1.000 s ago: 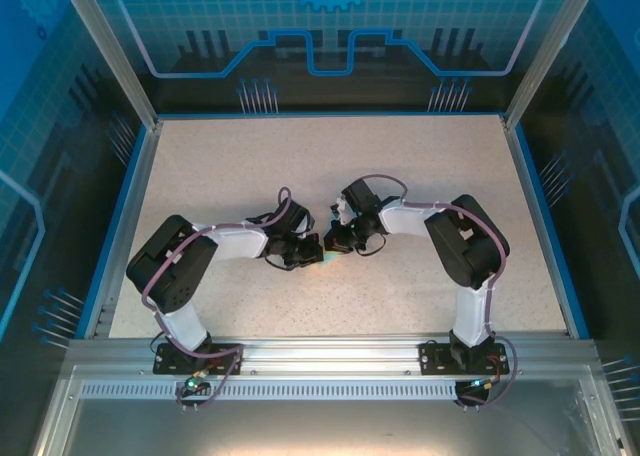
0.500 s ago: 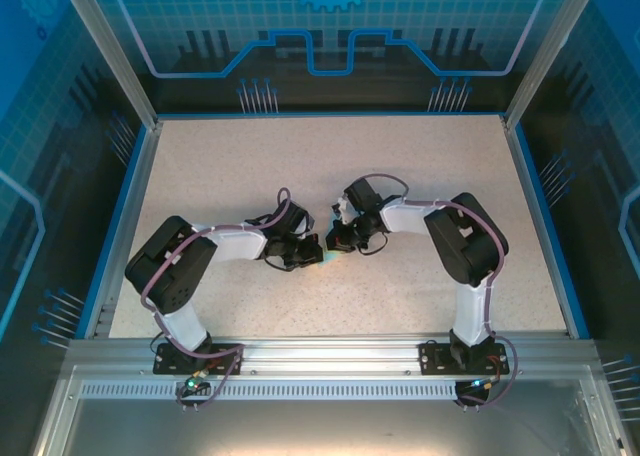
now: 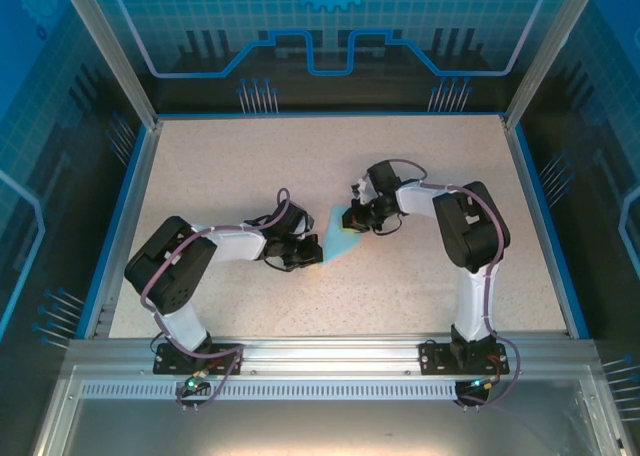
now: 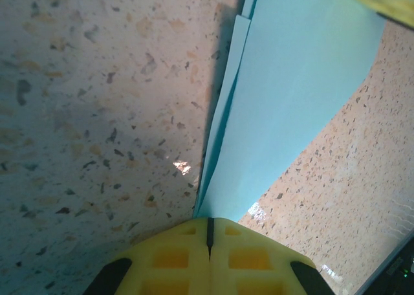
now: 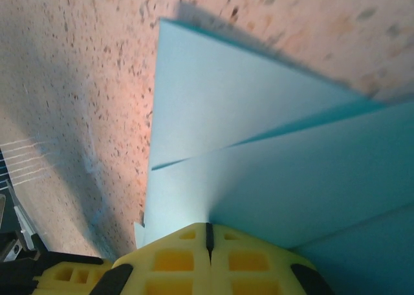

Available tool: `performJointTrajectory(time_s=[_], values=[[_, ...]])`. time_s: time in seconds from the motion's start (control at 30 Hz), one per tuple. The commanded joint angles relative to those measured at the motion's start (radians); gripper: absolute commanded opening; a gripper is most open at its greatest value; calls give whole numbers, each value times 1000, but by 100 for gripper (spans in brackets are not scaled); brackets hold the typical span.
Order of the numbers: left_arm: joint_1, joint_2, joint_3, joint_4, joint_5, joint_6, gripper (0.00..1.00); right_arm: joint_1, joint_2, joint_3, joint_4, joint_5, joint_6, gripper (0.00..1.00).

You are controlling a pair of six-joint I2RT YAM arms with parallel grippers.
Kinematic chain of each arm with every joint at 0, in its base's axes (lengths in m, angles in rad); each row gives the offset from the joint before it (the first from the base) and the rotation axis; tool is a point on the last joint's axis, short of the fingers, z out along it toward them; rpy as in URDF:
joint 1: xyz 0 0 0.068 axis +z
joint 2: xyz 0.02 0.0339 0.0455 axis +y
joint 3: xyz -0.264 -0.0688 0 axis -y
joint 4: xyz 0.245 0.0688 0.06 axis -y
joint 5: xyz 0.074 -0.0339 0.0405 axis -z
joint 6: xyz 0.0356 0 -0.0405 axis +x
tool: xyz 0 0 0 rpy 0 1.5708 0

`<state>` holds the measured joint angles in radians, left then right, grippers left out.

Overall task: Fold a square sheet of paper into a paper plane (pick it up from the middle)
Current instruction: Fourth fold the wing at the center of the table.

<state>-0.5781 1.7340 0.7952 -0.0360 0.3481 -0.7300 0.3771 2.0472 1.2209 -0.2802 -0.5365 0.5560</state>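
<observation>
One speckled tabletop point(image 3: 250, 176) carries the work. The left arm point(image 3: 175, 271) and right arm point(image 3: 470, 241) reach inward to its middle. The folded pale-blue sheet of paper point(image 3: 337, 238) spans between them. The left tool point(image 4: 208, 220) is pinched tight on the narrow pointed end, and the right tool point(image 5: 208, 227) is shut and sliding along the top of the wide, layered end. The left grip is judged to hold the paper while the right tool presses the crease.

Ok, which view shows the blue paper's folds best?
Right wrist: the blue paper is close, overlapping layers and edges plain. Left wrist shows a narrow tapering strip at the left tool. Top external shows it as a small pale triangle.
</observation>
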Motion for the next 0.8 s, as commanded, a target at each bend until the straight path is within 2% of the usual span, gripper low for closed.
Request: performJointTrajectory(time_s=[0.0,0.33,0.5,0.57,0.67,0.77], values=[[-8,44,-67,-196,-3,23,0,-73,49,45,-3,125,-21,1],[-7,25,-54,-201,-1,23,0,-170,78,137,-30,155,-27,2],[-7,-34,-1,-192,2,7,1,-171,-12,162,-75,170,-48,6],[-7,-79,31,-184,-3,2,11,-162,-79,126,-77,179,-48,10],[-4,-136,74,-174,-34,-9,27,-142,-176,40,-64,191,-34,23],[8,-164,90,-150,-88,-22,36,-109,-255,-54,-33,186,-2,36]])
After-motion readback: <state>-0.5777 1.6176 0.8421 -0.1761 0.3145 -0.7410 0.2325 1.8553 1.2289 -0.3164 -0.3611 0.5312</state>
